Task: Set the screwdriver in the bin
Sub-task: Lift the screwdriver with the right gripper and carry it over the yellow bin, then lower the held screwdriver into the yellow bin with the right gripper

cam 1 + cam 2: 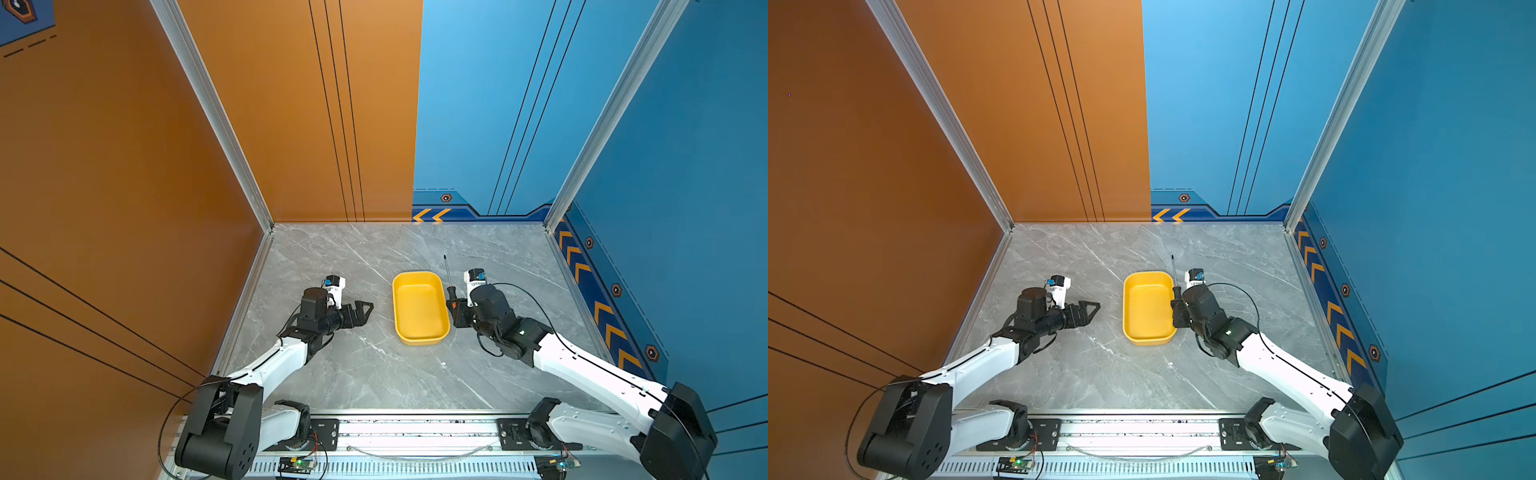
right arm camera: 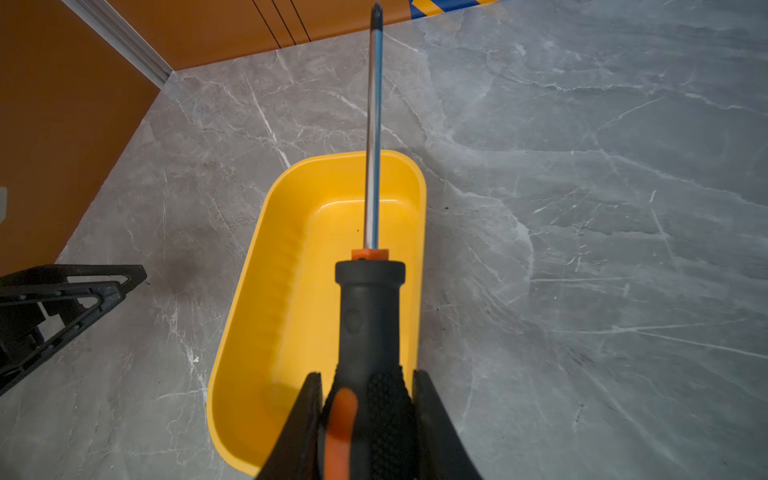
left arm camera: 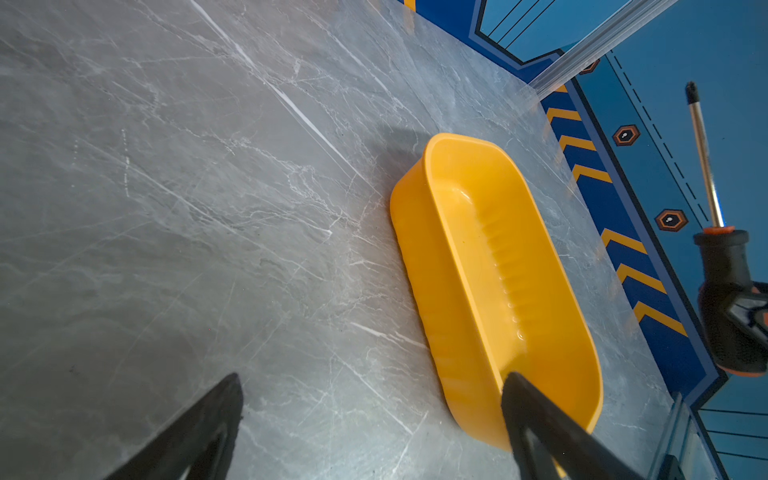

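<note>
My right gripper (image 2: 368, 374) is shut on the screwdriver (image 2: 370, 316), pinching the black handle near its orange end. The thin shaft points toward the back wall. In both top views the screwdriver (image 1: 451, 291) (image 1: 1177, 291) hangs at the right rim of the yellow bin (image 1: 419, 305) (image 1: 1148, 307), held by the right gripper (image 1: 455, 307) (image 1: 1177, 309). The bin (image 2: 291, 311) holds nothing. My left gripper (image 1: 368, 309) (image 3: 372, 377) stands open and holds nothing, left of the bin (image 3: 498, 257), apart from it. The left wrist view shows the screwdriver (image 3: 727, 291) held above the table.
The grey marble table (image 1: 374, 374) is walled in by orange panels on the left and blue panels on the right. An aluminium rail (image 1: 415, 432) runs along the front edge, with both arm bases on it.
</note>
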Tool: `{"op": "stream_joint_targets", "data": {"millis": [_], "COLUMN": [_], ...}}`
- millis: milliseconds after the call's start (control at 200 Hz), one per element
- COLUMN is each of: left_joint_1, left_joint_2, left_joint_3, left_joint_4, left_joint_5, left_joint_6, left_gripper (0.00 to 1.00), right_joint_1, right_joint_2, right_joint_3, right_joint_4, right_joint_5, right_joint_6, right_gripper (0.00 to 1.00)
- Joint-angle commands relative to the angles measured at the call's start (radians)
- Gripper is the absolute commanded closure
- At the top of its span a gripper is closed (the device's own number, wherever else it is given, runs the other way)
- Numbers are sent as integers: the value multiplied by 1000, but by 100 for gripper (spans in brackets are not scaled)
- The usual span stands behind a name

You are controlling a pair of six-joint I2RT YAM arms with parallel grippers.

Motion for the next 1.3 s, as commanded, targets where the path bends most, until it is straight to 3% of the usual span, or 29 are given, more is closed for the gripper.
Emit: {"op": "stream_joint_targets", "data": {"millis": [0,200,401,606,1297], "left_joint_1": [-10,-10,-12,-9,-12], "left_joint_2": [3,0,-2,-7,21], "left_joint_3": [21,21,18,18,24], "left_joint_4": [-9,-9,-9,-14,-16], "left_joint_5": [29,32,34,37,31], "left_joint_6": [3,3,7,12,25], "left_gripper": [2,2,2,2,2], "right_joint_1": [85,179,228,237,202], "right_joint_2": [69,237,383,470,679], "right_joint_3": [54,208,346,388,460], "right_joint_4": [48,-84,-229,-287,-324], "right_joint_5": [133,271,329,313,224], "right_joint_6": [61,132,273,363,349], "right_gripper": [100,100,100,100,100]}}
